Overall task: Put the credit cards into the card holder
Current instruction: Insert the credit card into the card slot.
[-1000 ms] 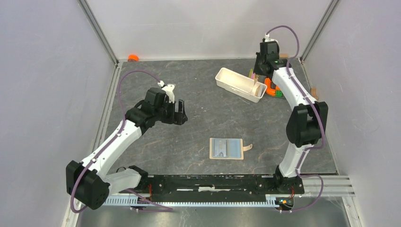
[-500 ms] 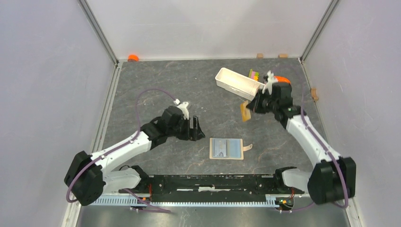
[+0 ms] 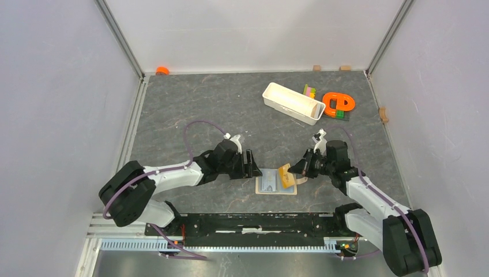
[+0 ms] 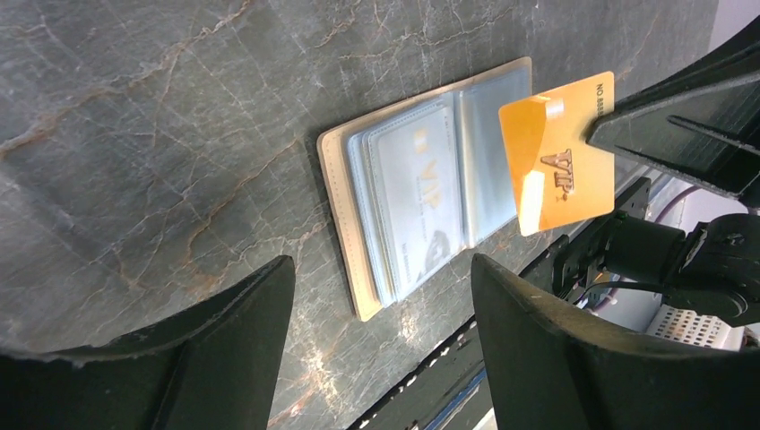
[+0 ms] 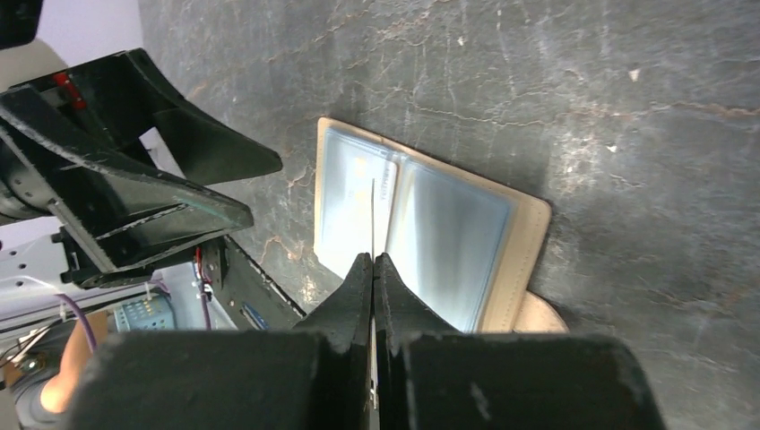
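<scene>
Insertion is under way: left pincer (image 3: 252, 165) gapes empty at nine o'clock of the card holder (image 3: 266, 186), which lies open on the worktop (image 3: 202, 104). Right pincer (image 3: 294, 171) clamps an orange credit card (image 3: 285, 175) above its three-o'clock half. Next, the card's edge likely needs aligning with a sleeve.

Open tan bifold card holder (image 3: 271, 186), bench's near edge; orange plastic card (image 3: 285, 176) pinched over it in my right claw (image 3: 293, 169); my left claw (image 3: 254, 165) spread beside.

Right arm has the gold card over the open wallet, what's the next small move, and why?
Probably lower the right gripper so the gold card enters a sleeve of the card holder: it hangs pinched above the open holder, not yet in.
</scene>
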Tool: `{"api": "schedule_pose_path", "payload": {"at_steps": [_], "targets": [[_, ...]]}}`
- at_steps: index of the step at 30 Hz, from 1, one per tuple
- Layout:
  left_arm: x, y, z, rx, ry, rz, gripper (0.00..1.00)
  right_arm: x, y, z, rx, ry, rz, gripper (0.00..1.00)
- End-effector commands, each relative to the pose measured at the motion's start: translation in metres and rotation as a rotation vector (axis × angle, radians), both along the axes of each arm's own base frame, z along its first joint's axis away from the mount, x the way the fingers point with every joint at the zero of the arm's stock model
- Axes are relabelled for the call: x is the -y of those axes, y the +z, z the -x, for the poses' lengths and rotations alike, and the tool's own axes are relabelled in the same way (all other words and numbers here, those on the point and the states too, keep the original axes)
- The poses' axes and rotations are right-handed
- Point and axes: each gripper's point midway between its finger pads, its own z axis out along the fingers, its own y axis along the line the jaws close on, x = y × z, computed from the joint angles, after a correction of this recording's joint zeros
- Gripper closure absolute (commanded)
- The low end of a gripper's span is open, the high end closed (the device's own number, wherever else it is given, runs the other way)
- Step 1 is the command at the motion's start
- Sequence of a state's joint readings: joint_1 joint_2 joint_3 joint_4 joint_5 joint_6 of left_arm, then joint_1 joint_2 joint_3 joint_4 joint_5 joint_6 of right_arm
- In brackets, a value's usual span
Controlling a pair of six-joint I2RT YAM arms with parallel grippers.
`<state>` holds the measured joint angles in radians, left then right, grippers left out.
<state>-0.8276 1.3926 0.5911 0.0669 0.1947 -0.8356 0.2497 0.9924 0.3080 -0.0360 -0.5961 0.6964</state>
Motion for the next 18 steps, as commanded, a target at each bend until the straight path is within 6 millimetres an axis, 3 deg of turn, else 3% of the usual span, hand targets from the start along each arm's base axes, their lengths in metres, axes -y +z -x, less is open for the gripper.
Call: {"api": "schedule_pose_path", "payload": {"at_steps": [1,18], "targets": [[0.013,0.004,-0.003,-0.004,0.024,0.065,0.22,-0.016,0.015,-0.003,0.062,0.037,-0.098,1.00],[0.011,-0.016,0.002,-0.031,0.013,0.019,0.28,-0.016,-0.018,0.009,-0.018,0.037,-0.055,1.00]]}}
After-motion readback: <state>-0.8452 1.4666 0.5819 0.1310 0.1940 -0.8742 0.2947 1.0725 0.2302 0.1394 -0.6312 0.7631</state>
